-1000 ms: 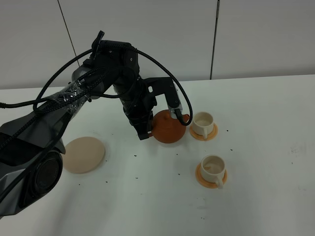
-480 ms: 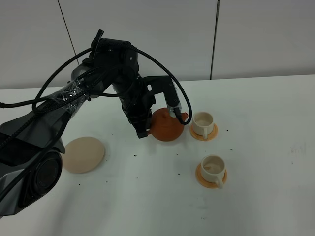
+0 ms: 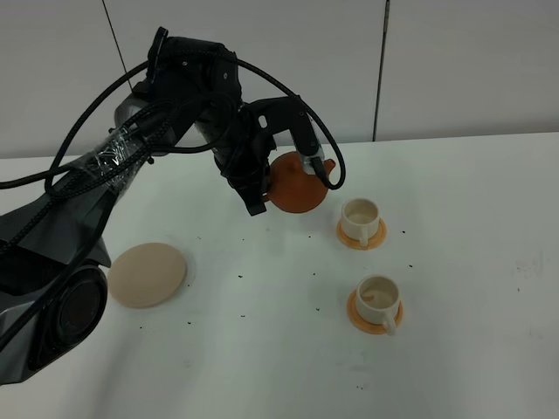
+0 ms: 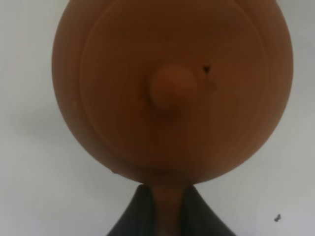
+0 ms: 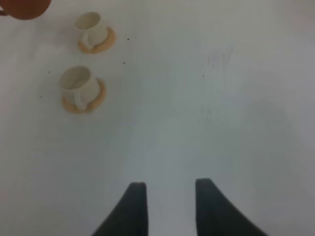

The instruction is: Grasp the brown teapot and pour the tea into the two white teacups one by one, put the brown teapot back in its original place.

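Brown teapot (image 3: 295, 185) higher above table (image 3: 262, 349) than before

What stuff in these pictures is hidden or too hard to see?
- Tea: in the high view the far teacup and the near teacup are too small to tell whether anything is inside.
- Brown teapot: the left wrist picture's edge cuts off its far side, so no spout shows there; the right wrist view catches only a sliver at a corner.
- Left gripper: the left wrist view shows only its fingertips.
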{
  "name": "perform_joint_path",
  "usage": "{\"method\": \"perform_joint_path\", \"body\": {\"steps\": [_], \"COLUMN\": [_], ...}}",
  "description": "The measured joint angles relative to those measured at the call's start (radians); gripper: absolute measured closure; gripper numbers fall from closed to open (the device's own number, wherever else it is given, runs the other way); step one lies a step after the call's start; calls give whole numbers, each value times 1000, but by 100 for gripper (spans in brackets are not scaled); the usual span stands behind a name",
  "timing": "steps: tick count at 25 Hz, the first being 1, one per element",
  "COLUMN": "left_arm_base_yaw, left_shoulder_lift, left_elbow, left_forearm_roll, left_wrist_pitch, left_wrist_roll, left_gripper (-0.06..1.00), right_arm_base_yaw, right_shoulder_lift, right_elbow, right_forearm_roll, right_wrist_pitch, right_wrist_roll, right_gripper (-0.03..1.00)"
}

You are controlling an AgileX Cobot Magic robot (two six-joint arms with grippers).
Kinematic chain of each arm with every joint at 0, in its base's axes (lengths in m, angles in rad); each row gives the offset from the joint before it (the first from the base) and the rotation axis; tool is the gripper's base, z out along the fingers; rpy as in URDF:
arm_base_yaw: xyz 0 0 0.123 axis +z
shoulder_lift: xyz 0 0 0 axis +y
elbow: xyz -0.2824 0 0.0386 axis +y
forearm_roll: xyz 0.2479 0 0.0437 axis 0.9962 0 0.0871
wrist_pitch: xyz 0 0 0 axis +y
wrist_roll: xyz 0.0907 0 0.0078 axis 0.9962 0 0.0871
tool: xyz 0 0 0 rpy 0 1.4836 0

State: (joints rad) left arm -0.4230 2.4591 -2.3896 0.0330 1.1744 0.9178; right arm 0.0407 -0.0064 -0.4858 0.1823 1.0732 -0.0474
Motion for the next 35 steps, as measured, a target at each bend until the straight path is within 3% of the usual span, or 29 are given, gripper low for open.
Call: {"method": "perform_joint_path", "body": {"steps": [9,23,31,35], "left_arm_base_yaw": [-45,-98,-111,-116], "left_shoulder_lift": [0,0,1,17], "left_elbow": [0,0,0,0], "left_forearm_roll": [166,202,210,253], "left_wrist_pitch": [-45,-155,-162,-153], "left_wrist_roll": [-27,-25,-25,-25], "left_gripper": [78,78,78,78], "right_arm_base_yaw": [0,0,0,0], "right_shoulder_lift": [0,0,0,0], "right_elbow": [0,0,0,0], "right_forearm_roll": [0,0,0,0], "right_wrist_pitch": [0,0,0,0], "right_wrist_roll": [0,0,0,0], "right_gripper": [73,73,73,73]}}
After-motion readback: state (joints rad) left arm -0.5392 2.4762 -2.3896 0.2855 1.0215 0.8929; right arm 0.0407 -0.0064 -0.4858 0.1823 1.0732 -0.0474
